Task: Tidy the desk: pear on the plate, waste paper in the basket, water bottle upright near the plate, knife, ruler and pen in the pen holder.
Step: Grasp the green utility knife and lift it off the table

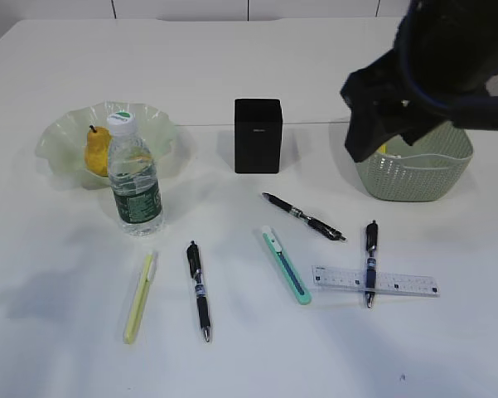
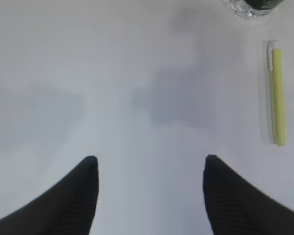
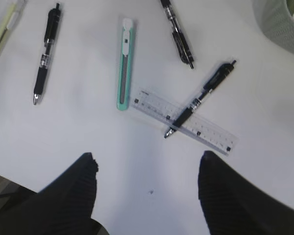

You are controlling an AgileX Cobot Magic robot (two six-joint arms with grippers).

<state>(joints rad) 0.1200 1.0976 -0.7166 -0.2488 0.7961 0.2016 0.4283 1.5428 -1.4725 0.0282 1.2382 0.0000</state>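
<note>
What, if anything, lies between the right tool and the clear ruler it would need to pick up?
Nothing stands between them, but a black pen lies crosswise under the ruler. The right tool hangs open above bare table.

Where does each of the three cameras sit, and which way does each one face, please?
Exterior: in front of the table, slanting down; the right arm shows above the basket.
Left wrist: looks down past the open left pincer at bare table and the yellow knife.
Right wrist: looks down past the open right pincer at the ruler.
Shared: both wrist views show the yellow knife.
</note>
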